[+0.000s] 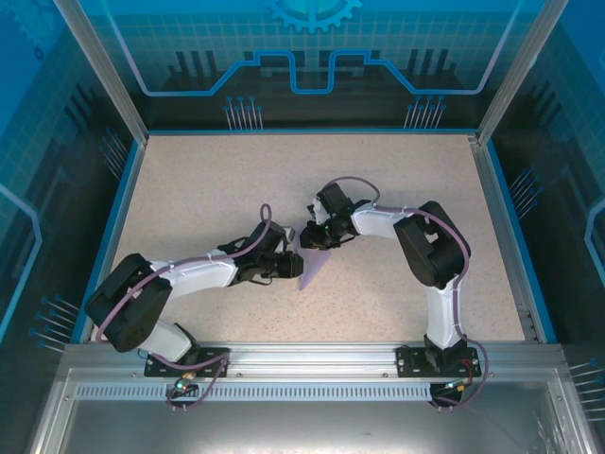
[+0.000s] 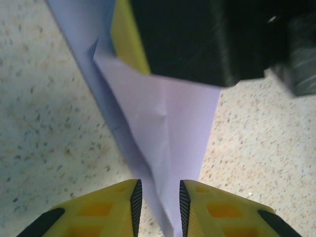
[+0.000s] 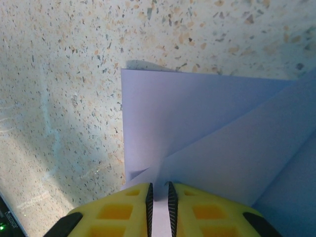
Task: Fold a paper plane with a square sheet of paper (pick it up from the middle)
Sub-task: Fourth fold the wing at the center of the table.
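2 arms meet near the middle of the speckled table (image 1: 208, 189) over the paper plane (image 1: 311, 270), a creased lavender dart lying just below the centre of the overhead frame; the right gripper (image 3: 160, 197) reaches in from the upper right and the left gripper (image 2: 158, 210) from the lower left, so that each attends to 1 end of the fold. In the right wrist view the right pincer stands narrow, its 2 black pads (image 3: 149, 197) still a little apart around a thin edge of the paper at the bottom centre of the frame; the folded layers fan away toward the upper right; the pincer looks meant to pin that end while the other arm works. In the left wrist view the left pincer stands part-way apart at the bottom of the frame; the plane's pointed tip runs down into the gap between its pads, nearer the right-hand one; whether it touches that pad cannot be told, and nothing there reads as a pinch. The paper's wide end reaches the top of that frame, where the other arm's yellow finger (image 2: 126, 39) and black body close over it. Judged from the creases and the point, the folding appears well along; the loose left jaws suggest a re-grip or a release at the tip, with the right pincer set to be the anchor.
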`<control>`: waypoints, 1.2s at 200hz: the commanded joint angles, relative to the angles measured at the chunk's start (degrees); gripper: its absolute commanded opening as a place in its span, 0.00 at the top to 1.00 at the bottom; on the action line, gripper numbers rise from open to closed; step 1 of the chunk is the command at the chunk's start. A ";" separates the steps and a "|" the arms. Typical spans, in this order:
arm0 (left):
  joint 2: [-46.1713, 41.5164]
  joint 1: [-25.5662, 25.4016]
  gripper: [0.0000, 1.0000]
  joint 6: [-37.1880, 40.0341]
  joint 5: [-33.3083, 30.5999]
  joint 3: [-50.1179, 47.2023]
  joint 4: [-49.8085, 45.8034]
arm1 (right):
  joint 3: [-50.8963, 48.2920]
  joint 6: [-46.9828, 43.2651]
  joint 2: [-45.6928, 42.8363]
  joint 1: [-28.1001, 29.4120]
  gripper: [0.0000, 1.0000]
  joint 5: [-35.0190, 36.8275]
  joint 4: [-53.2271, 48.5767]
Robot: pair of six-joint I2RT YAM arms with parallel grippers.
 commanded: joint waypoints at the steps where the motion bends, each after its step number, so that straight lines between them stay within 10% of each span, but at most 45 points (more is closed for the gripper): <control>1: 1.69 -0.21 0.70 2.39 -1.13 3.54 -2.37 | 0.65 -1.36 1.50 0.23 0.81 1.19 -3.93; 240: 13.24 -0.82 0.88 6.99 -5.15 4.45 -2.58 | -1.15 1.15 0.32 -0.56 0.81 -5.10 2.27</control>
